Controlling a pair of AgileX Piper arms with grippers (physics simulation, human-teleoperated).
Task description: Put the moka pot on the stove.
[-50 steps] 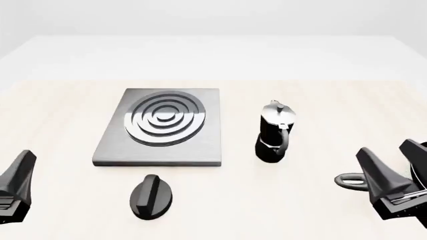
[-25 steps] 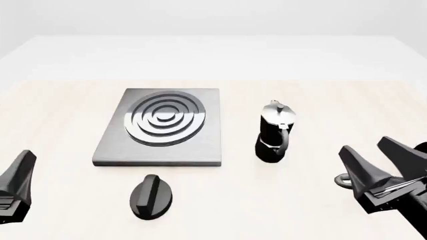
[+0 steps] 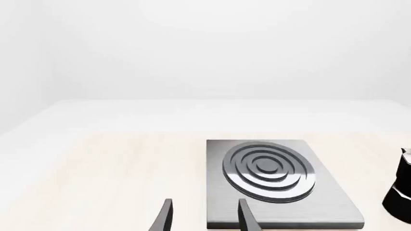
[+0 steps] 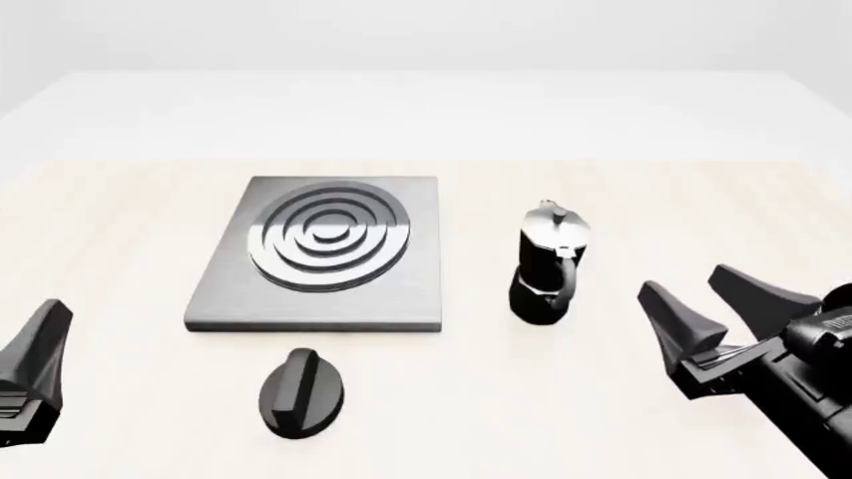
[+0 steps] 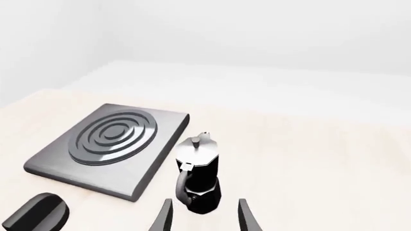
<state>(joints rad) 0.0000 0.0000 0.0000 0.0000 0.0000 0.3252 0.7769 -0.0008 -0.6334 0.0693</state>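
Observation:
The moka pot point(image 4: 546, 264) stands upright on the table, right of the stove point(image 4: 317, 254) and apart from it, its handle facing the near side. My right gripper point(image 4: 688, 282) is open, to the pot's right and slightly nearer, holding nothing. In the right wrist view the moka pot point(image 5: 199, 173) stands just ahead of the open right gripper point(image 5: 204, 211), and the stove point(image 5: 109, 144) lies beyond it. My left gripper point(image 4: 47, 319) sits at the near left edge. It shows as an open left gripper point(image 3: 205, 211) in its wrist view, facing the stove point(image 3: 270, 178).
A black oval knob point(image 4: 301, 392) lies on the table just in front of the stove's near edge; the knob point(image 5: 38, 214) also shows in the right wrist view. The moka pot point(image 3: 401, 192) is cut off at the left wrist view's edge.
My right gripper has moved left and forward toward the moka pot, and now covers the black ring-shaped handle seen earlier. The left arm, pot and stove have not moved.

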